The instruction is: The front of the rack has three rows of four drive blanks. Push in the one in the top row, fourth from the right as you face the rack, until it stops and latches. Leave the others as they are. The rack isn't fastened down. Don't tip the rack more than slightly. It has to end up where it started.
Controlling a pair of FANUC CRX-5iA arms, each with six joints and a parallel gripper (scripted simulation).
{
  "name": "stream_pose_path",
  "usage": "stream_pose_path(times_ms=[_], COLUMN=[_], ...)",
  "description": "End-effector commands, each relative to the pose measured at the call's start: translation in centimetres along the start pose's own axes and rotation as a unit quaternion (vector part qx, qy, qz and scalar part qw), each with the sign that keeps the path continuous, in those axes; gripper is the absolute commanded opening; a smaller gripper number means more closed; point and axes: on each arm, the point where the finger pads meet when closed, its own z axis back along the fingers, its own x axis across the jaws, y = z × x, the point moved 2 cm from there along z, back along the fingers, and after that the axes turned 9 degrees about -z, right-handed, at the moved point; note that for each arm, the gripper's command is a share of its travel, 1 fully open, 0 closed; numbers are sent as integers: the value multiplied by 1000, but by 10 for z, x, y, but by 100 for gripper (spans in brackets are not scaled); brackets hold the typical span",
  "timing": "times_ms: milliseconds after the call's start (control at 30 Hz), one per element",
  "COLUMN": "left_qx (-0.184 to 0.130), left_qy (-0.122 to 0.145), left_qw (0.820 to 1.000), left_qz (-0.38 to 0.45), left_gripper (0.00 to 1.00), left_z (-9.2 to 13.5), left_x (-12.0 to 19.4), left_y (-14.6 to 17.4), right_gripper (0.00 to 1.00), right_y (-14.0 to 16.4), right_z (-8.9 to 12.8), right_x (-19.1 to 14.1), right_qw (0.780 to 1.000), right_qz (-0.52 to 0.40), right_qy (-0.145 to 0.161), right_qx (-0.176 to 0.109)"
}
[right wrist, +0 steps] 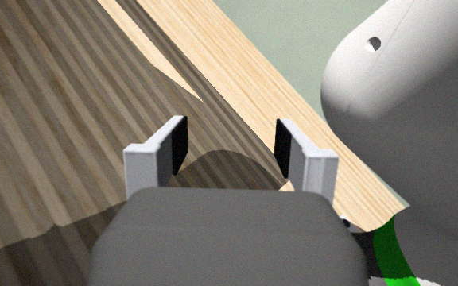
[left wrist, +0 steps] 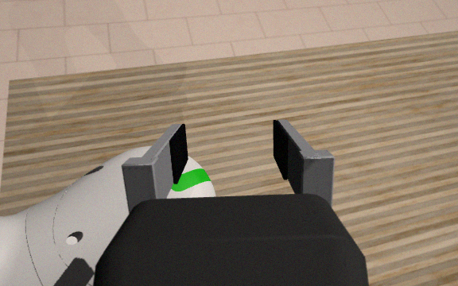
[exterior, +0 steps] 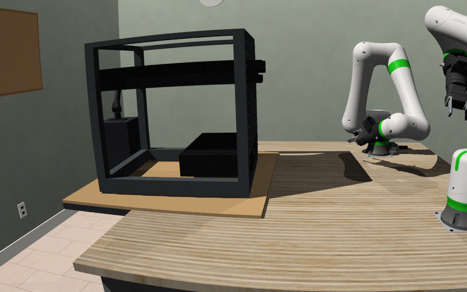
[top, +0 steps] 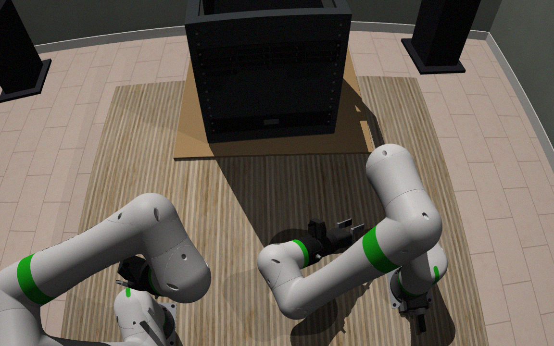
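Rack (top: 270, 18) (exterior: 243, 108): open frame, upright on a tan board (top: 195, 150) (exterior: 162, 206) at the tabletop (top: 149, 172) (exterior: 228, 246). Contents: a long black unit (exterior: 166, 75) high up, a black box (exterior: 208, 165) low at the front. Dark blocks (exterior: 260, 66) project from the upper front. The target blank belongs at the left end of the top row, facing the rack; I cannot tell its depth in this shadow. My left claw (top: 119, 282) (exterior: 458, 117) (left wrist: 230, 140) and right claw (top: 351, 226) (exterior: 353, 136) (right wrist: 230, 136) both have fingers apart, holding nothing, away from the rack.
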Motion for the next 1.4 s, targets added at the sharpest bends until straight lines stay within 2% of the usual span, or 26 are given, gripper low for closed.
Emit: stream_pose_path(times_ms=[0, 133, 200, 267, 367, 700, 767, 833, 1000, 1267, 1333, 1367], left_qx=[-13, -20, -20, -26, -31, -46, -46, -52, -57, -66, -66, -67], left_qy=[45, 73, 73, 97, 116, 180, 180, 204, 231, 275, 275, 285], left_qw=[998, 993, 993, 987, 981, 951, 951, 935, 913, 867, 867, 854], left_qz=[52, 89, 89, 123, 150, 248, 248, 286, 332, 411, 411, 431], left_gripper=[100, 100, 100, 100, 100, 100, 100, 100, 100, 100, 100, 100], left_z=[4, 4, 4, 4, 2, -7, -7, -13, -23, -44, -44, -50], left_x=[10, 20, 20, 29, 37, 68, 68, 80, 94, 118, 118, 123], left_y=[-6, -10, -10, -12, -13, -11, -11, -8, -3, 12, 12, 17], right_gripper=[100, 100, 100, 100, 100, 100, 100, 100, 100, 100, 100, 100], right_y=[9, 20, 20, 27, 38, 87, 87, 98, 130, 185, 185, 193], right_z=[5, 11, 11, 14, 20, 47, 47, 53, 71, 102, 102, 106], right_x=[-12, -26, -26, -34, -46, -91, -91, -100, -120, -146, -146, -149], right_qw=[999, 997, 997, 994, 989, 952, 952, 941, 905, 830, 830, 819], right_qz=[-30, -67, -67, -88, -123, -256, -256, -285, -357, -463, -463, -475], right_qy=[20, 43, 43, 57, 78, 164, 164, 182, 229, 303, 303, 312], right_qx=[-1, -3, -3, -5, -8, -25, -25, -30, -45, -72, -72, -76])
